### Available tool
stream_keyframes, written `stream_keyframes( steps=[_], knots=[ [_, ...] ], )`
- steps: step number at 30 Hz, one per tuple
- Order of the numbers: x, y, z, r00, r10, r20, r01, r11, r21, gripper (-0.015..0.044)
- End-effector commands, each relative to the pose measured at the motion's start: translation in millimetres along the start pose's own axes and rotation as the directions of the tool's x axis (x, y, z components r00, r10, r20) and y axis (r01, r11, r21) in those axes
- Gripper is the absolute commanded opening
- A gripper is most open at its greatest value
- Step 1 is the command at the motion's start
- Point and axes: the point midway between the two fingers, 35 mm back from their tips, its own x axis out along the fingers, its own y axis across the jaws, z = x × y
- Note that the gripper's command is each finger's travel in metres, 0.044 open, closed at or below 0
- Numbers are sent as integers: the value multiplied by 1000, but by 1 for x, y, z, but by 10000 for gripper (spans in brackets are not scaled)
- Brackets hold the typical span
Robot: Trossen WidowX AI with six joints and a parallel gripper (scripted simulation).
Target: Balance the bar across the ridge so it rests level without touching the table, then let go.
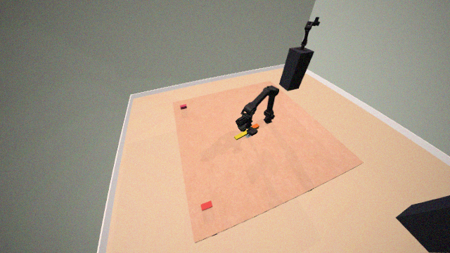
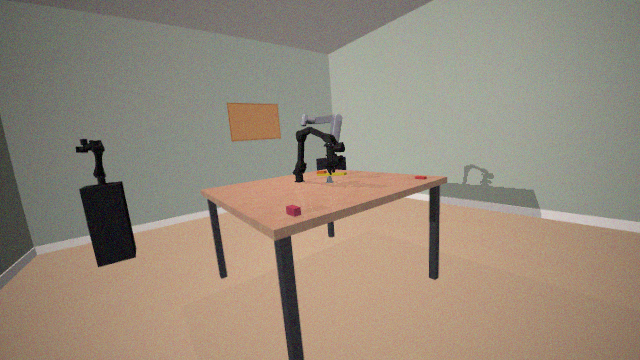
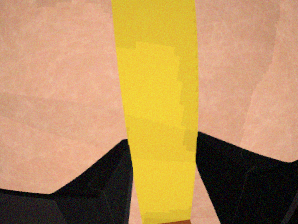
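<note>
The bar has a long yellow part (image 1: 240,135) (image 2: 340,174) (image 3: 155,90) and an orange end (image 1: 256,126) (image 2: 321,172). It looks about level above the table (image 1: 316,158) (image 2: 250,200). My gripper (image 1: 248,132) (image 2: 330,172) (image 3: 161,143) is shut on the bar, one finger at each side of the yellow part. The small grey-blue ridge (image 2: 329,179) stands on the table directly beneath the bar and the fingers. In the top view the fingers mostly hide it. Whether the bar touches the ridge top cannot be told. The wrist view does not show the ridge.
A crimson block (image 1: 183,106) (image 2: 293,210) sits near one table corner, and a flat red block (image 1: 206,205) (image 2: 420,177) near another. Black pedestals (image 1: 296,68) (image 2: 109,225), one bearing another arm, stand off the table.
</note>
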Motion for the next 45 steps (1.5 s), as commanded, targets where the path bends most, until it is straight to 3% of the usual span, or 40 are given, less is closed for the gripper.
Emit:
stream_keyframes(
  steps=[1, 45],
  knots=[
    [0, 0, 0, 1000, -2, 2, 2, 1000, 2, 0],
    [4, 0, 0, 1000, -2, 2, 2, 1000, 2, 0]
  ],
)
